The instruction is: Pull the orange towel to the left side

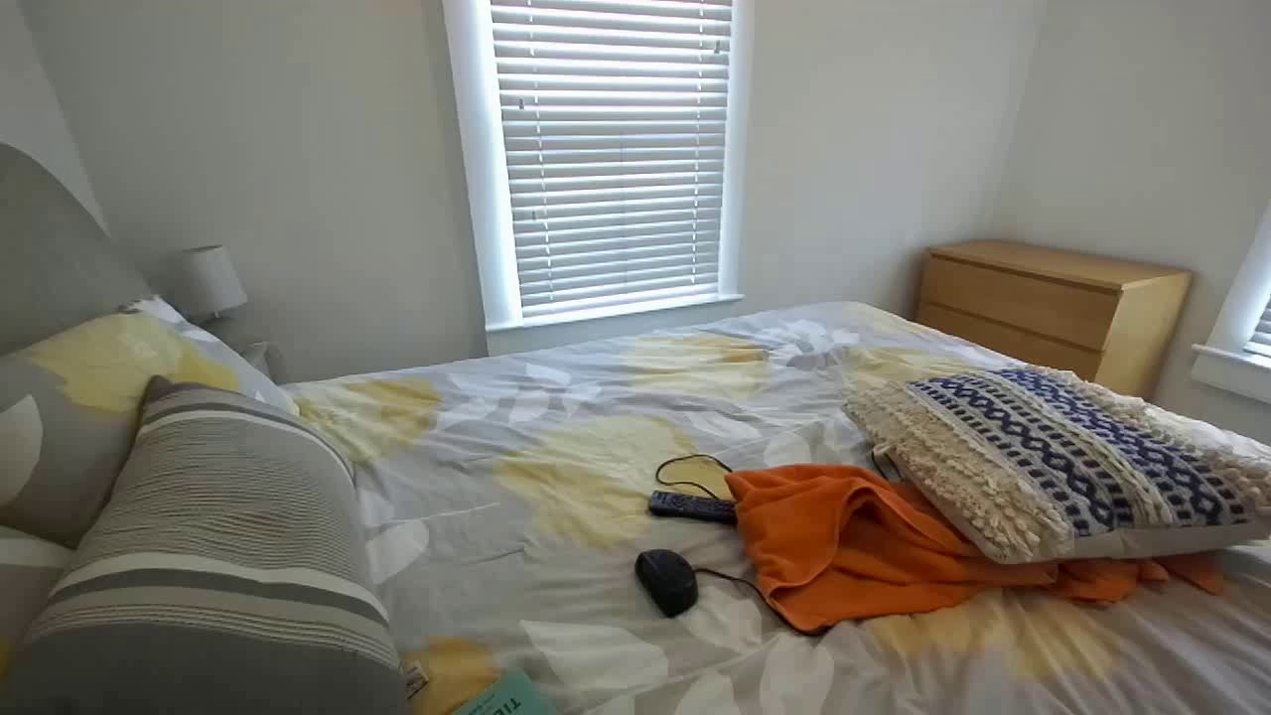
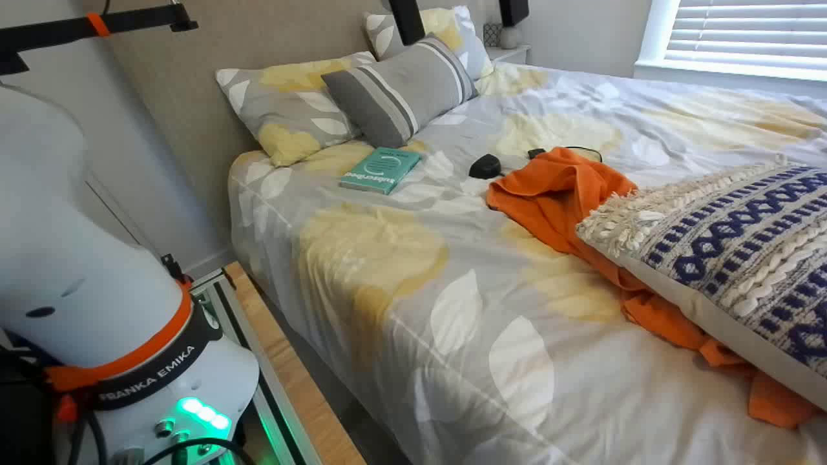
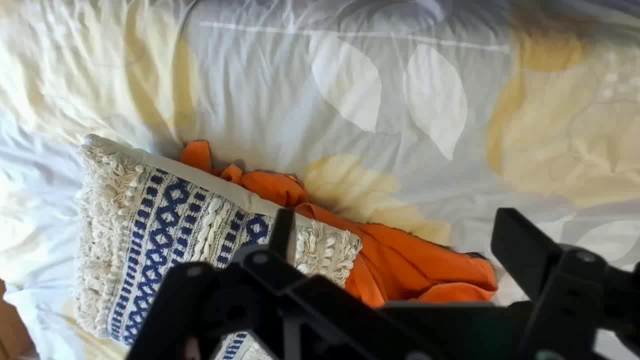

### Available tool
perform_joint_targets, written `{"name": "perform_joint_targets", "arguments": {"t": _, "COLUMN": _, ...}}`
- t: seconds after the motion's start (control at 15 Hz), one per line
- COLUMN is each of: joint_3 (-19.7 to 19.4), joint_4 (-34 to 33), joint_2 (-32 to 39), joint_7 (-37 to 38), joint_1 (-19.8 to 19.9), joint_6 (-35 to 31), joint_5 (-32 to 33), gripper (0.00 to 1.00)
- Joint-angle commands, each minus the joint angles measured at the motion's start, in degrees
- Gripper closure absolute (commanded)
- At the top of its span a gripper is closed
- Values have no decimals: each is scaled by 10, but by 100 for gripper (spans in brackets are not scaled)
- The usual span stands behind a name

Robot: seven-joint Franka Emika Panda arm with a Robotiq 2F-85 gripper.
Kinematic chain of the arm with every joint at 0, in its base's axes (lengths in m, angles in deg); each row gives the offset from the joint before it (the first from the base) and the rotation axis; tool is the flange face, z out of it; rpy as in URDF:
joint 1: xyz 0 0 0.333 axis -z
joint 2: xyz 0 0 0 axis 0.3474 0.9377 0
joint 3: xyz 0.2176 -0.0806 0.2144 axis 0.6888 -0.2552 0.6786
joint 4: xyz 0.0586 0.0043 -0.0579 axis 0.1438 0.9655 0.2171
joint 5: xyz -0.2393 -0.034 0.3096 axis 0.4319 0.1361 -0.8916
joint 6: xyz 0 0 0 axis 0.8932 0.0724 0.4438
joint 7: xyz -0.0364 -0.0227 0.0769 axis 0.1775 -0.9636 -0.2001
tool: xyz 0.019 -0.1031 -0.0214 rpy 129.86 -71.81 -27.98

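Both jaws of the black two-fingered gripper [image 3: 395, 225] stand wide apart, nothing pinched between them. In an exterior view the crumpled orange cloth towel [image 1: 874, 561] lies on the grey-and-yellow floral bedspread [image 1: 596, 477], its bunched end exposed, the rest running toward three o'clock, partly under the cream-fringed, navy-patterned woven cushion [image 1: 1053, 457]. From that bunched end, the black computer mouse [image 1: 666, 582] sits near nine o'clock and the slim black remote control [image 1: 692, 506] between nine and ten; the mouse's thin black cord [image 1: 733, 579] reaches the hem.

The step in hand is probably the approach. Best to come down over one raised fold and pinch cloth alone, sparing cord and bedspread. Taking left as nine o'clock there, draw low and slowly, so the towel slips from beneath the cushion instead of dragging it, then lift slightly to pass the mouse.
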Motion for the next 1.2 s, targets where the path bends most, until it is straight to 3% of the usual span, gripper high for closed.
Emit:
{"name": "perform_joint_targets", "arguments": {"t": 0.0, "joint_3": -2, "joint_4": -2, "joint_2": 0, "joint_7": 2, "joint_1": -3, "joint_6": 2, "joint_5": 2, "gripper": 0}}
{"name": "perform_joint_targets", "arguments": {"t": 0.73, "joint_3": -2, "joint_4": -2, "joint_2": 0, "joint_7": 2, "joint_1": -3, "joint_6": 2, "joint_5": 2, "gripper": 0}}
{"name": "perform_joint_targets", "arguments": {"t": 1.13, "joint_3": -5, "joint_4": -67, "joint_2": 130, "joint_7": 67, "joint_1": -33, "joint_6": -34, "joint_5": -84, "gripper": 0}}
